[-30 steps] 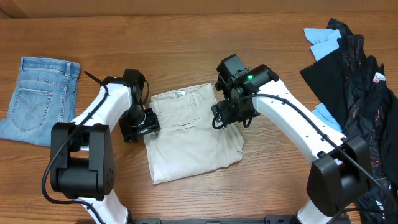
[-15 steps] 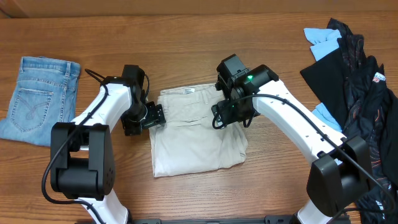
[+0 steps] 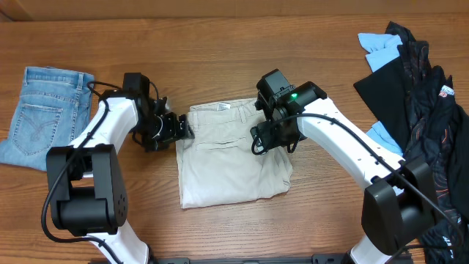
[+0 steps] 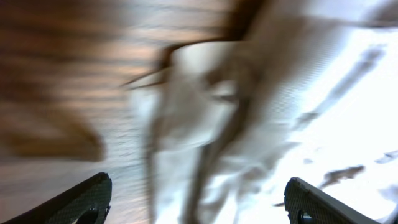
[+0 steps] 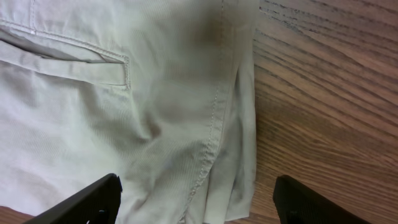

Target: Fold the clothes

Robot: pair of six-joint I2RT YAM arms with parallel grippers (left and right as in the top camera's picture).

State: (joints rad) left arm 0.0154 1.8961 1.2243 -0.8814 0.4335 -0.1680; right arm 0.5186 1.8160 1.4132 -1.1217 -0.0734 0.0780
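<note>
Farther up the table the left hand has moved since a second ago, and the left gripper (image 3: 182, 130) now sits at the upper left edge of the khaki shorts (image 3: 234, 158), its fingers (image 4: 87, 200) spread wide and gripping nothing. The shorts lie folded mid-way along the brown wood-grain table (image 3: 220, 44). The right gripper (image 3: 272, 138) hovers over their right edge, fingers (image 5: 93, 199) also spread. Folded denim shorts (image 3: 44, 114) lie far left, and a heap of black and sky-blue garments (image 3: 418, 88) far right.
</note>
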